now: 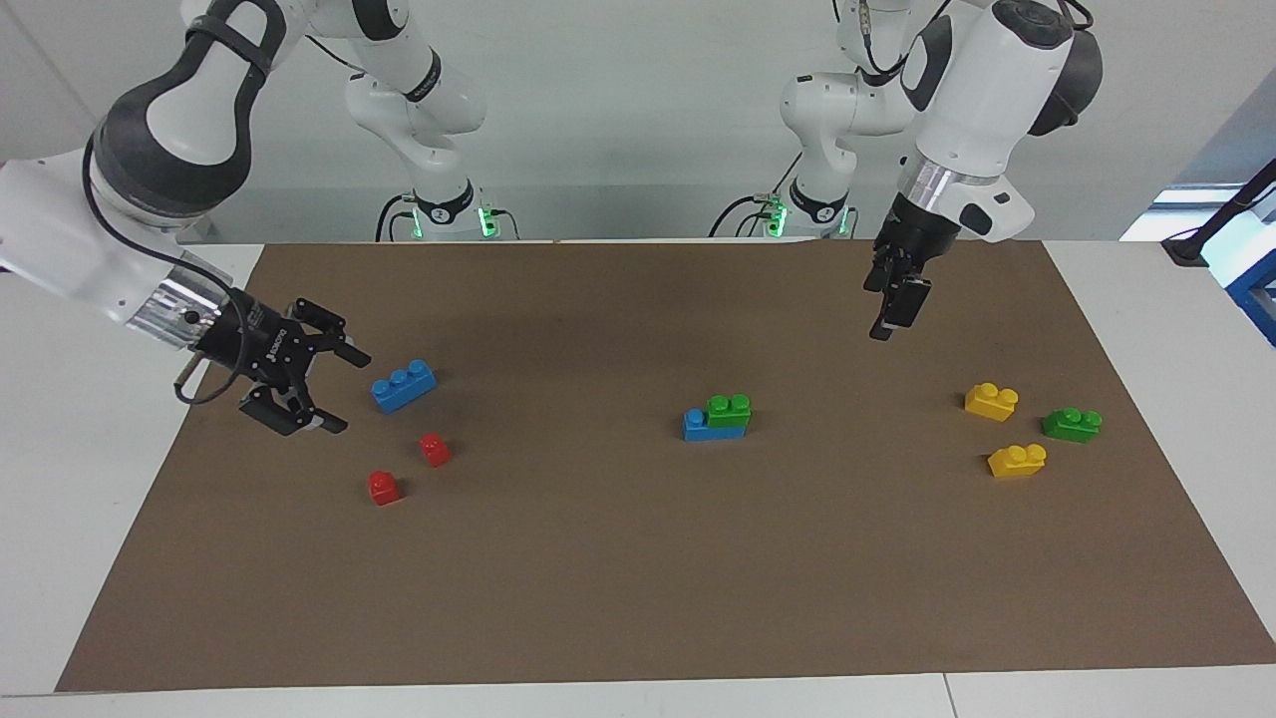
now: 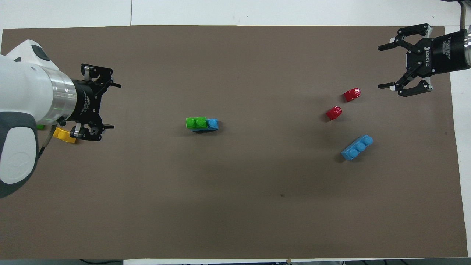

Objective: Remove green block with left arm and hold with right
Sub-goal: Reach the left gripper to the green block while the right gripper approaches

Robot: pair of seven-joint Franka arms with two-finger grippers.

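Observation:
The green block [image 1: 729, 407] sits on one end of a blue brick [image 1: 698, 427] in the middle of the brown mat; it also shows in the overhead view [image 2: 195, 122] on that brick [image 2: 212, 123]. My left gripper [image 1: 890, 317] hangs open in the air over the mat toward the left arm's end, apart from the stack; it also shows in the overhead view [image 2: 114, 106]. My right gripper [image 1: 347, 391] is open and empty, high over the mat at the right arm's end, beside a loose blue three-stud brick [image 1: 404, 385]; it also shows in the overhead view [image 2: 381, 67].
A twin green brick [image 1: 1072, 424] and two yellow bricks [image 1: 991, 401] [image 1: 1017, 460] lie toward the left arm's end. Two red blocks [image 1: 435, 449] [image 1: 384, 488] lie by the loose blue brick [image 2: 357, 147]. The mat [image 1: 638, 598] covers most of the white table.

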